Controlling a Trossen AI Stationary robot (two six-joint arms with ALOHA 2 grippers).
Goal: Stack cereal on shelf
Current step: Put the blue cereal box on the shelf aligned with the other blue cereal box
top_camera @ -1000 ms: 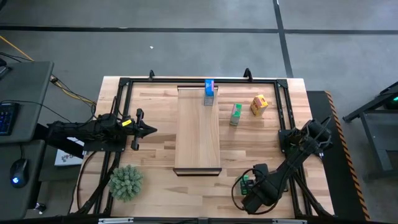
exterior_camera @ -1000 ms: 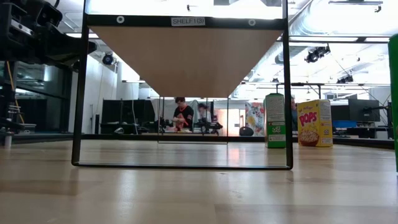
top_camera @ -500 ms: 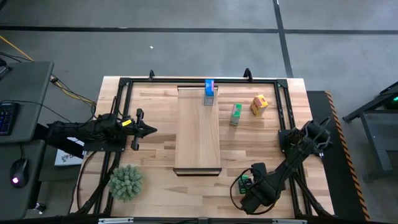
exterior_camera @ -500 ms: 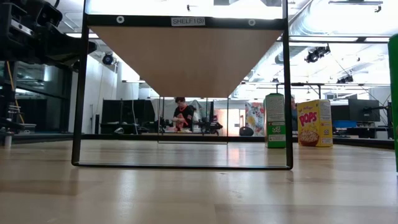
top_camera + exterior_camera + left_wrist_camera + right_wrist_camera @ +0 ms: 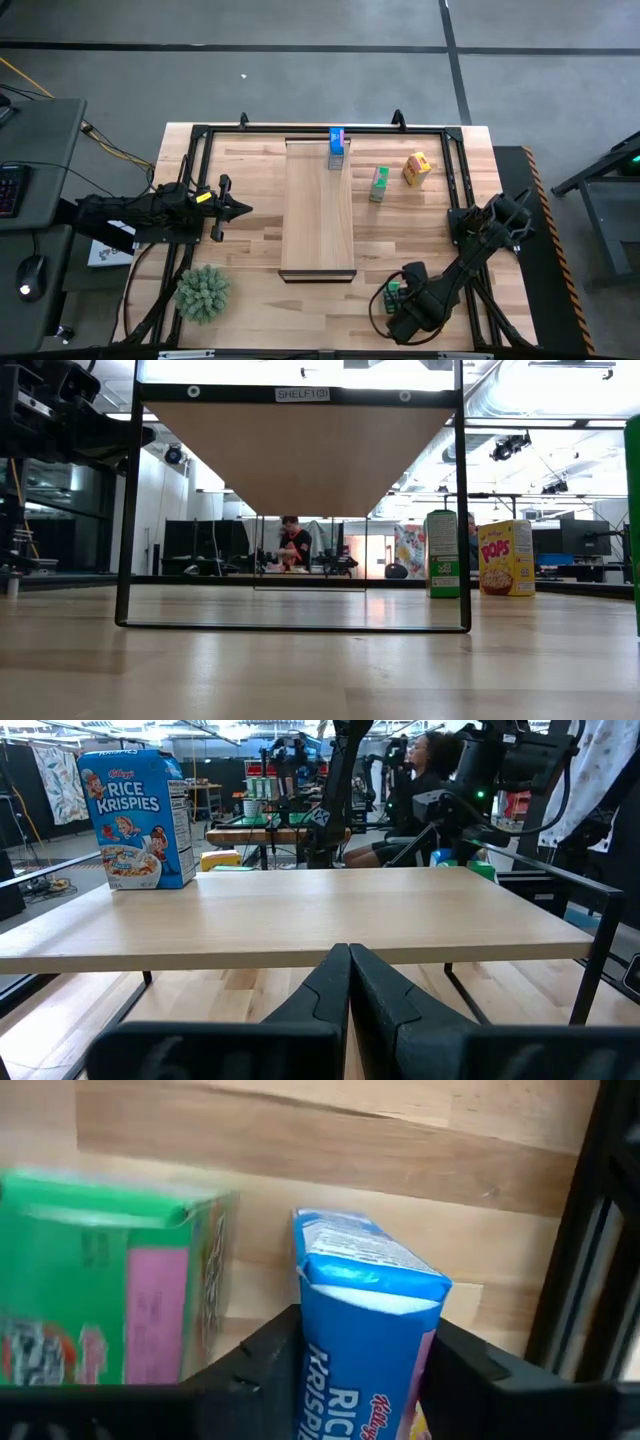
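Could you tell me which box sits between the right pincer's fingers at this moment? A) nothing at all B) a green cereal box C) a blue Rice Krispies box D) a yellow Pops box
C: in the right wrist view, the blue Rice Krispies box stands between the right pincer fingers, with a green box beside it, outside them.

Green box (image 5: 100, 1280) crowds the right end effector (image 5: 360, 1370).

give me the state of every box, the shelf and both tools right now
blue box on shelf: upright at the far end
shelf: otherwise bare
green box: upright on the table
yellow box: upright on the table
second blue box: between the right tool's fingers
second green box: beside it
right tool: around the second blue box
left tool: shut, empty
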